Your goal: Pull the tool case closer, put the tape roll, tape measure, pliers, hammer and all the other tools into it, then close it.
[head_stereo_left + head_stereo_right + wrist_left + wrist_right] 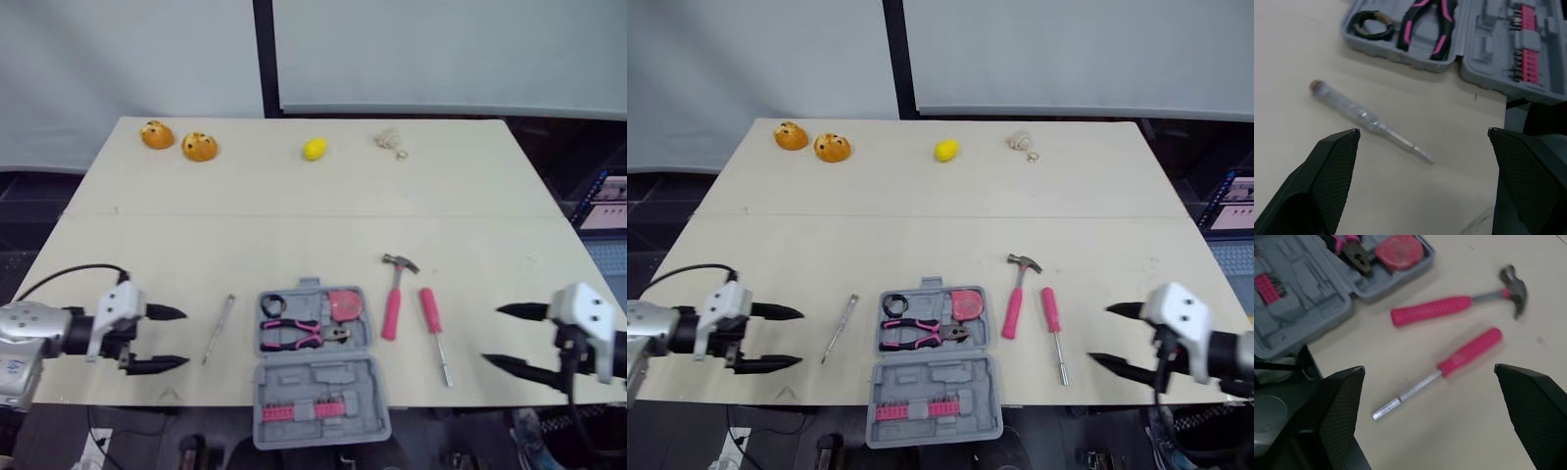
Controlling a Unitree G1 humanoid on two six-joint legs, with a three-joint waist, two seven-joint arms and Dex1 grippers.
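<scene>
The table [294, 225] is a pale wooden surface. Behind its far edge, light wall panels are divided by a dark vertical post [263, 59]. A lit screen [609, 201] is visible beyond the right edge.

The tool case [361, 338], grey, lies open at the middle of the near edge. Its near half overhangs that edge and holds a row of pink bits [299, 412]. The tape roll [273, 304], pliers [294, 334] and tape measure [345, 304] are seated in the far half.

The hammer [395, 294] lies just right of the case, head toward the far edge. A pink-handled screwdriver [434, 328] lies beside it, further right. A clear-handled screwdriver [217, 328] lies left of the case.

Along the far edge, two orange objects [157, 134] are placed near the left corner, then a yellow fruit [313, 149] and a small beige object [392, 141].

The left gripper [184, 338] is held above the near left area, fingers spread apart. The right gripper [492, 335] is held near the right edge, fingers likewise spread. Nothing is gripped.
</scene>
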